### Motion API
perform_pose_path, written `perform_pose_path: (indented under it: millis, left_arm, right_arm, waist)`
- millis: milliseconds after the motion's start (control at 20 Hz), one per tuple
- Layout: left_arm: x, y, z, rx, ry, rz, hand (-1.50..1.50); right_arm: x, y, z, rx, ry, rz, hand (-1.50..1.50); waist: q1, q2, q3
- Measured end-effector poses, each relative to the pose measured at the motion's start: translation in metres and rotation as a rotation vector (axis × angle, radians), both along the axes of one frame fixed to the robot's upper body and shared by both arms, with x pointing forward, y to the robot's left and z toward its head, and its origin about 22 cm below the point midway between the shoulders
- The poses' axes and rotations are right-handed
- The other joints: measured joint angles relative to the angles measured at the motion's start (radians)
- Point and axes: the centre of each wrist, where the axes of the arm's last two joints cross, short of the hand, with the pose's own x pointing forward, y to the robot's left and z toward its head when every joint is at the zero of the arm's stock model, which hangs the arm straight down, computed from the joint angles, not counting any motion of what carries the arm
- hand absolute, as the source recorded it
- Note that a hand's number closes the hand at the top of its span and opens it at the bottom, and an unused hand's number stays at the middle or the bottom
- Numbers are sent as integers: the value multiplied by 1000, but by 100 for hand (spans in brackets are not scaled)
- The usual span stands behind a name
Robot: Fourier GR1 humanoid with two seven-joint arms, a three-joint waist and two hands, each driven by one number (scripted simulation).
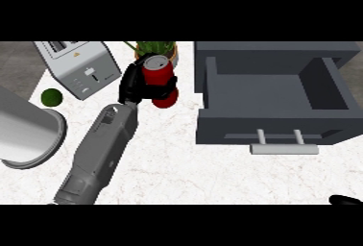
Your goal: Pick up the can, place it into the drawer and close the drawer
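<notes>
Grasping is done, with the left hand point(133, 82) curled round the red can point(157, 72) beside the toaster point(79, 67), while the open drawer point(273, 127) to its right awaits it, unclosed, and the right hand point(346, 201) barely shows, fingers indiscernible.

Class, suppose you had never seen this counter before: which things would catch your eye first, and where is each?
First, the red can at top centre, with the black left hand curled round it above the white counter. Next, the dark grey drawer at the right, pulled open and showing nothing inside. At the upper left stands a toaster, with a small green fruit beside it.
</notes>
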Motion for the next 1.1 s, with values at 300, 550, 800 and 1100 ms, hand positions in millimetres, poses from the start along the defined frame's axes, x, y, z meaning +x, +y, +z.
perform_pose_path:
  millis: [300, 550, 800, 1100]
  left_arm:
    - [7, -38, 70, 5, -26, -22, 150]
    - [8, -64, 126, 34, -48, -35, 150]
    - [9, -91, 164, 60, -50, -48, 150]
    - [16, -122, 200, 93, -38, -43, 150]
  right_arm:
    - [5, 3, 6, -6, 2, 3, -150]
    - [2, 2, 12, -2, -7, 1, -150]
    - [1, 6, 13, -2, -12, 13, -150]
    - [6, 8, 16, -1, -19, 18, -150]
  waist:
    - [-6, 2, 0]
    - [-11, 5, 0]
    - [-20, 8, -1]
    - [-35, 13, 0]
